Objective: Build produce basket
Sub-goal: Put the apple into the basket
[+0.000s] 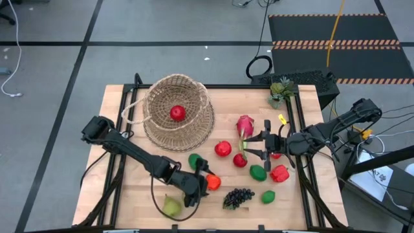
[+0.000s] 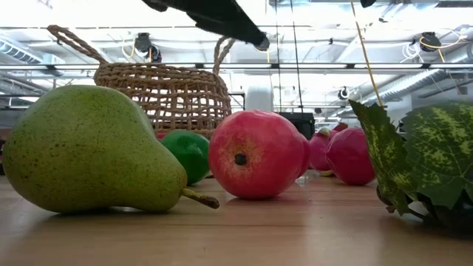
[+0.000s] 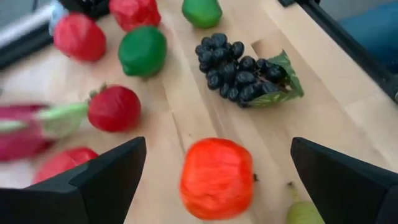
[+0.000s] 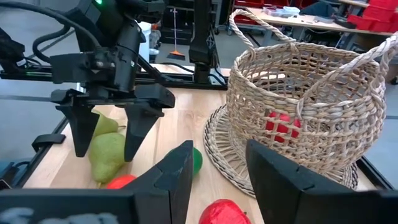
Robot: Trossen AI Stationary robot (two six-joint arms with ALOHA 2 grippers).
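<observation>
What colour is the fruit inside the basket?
Red. The fruit lying in the basket shows best in the high view.

This is a robotics lab or industrial test hall rather than a home. The wooden table point(image 1: 129, 194) stands on a grey concrete floor point(image 1: 52, 71) marked with dark tape lines. Beyond the table's far right corner lies a black mat point(image 1: 336, 29) edged with orange-and-black hazard stripes, with a yellow cable point(image 1: 333, 32) running across it. Seen from table height, the room behind the table has an open ceiling with exposed pipes and ducts point(image 2: 436, 77) and bright strip lighting. Past the table, workbenches point(image 4: 311, 22) carry clutter and red bins point(image 4: 373, 12).
</observation>
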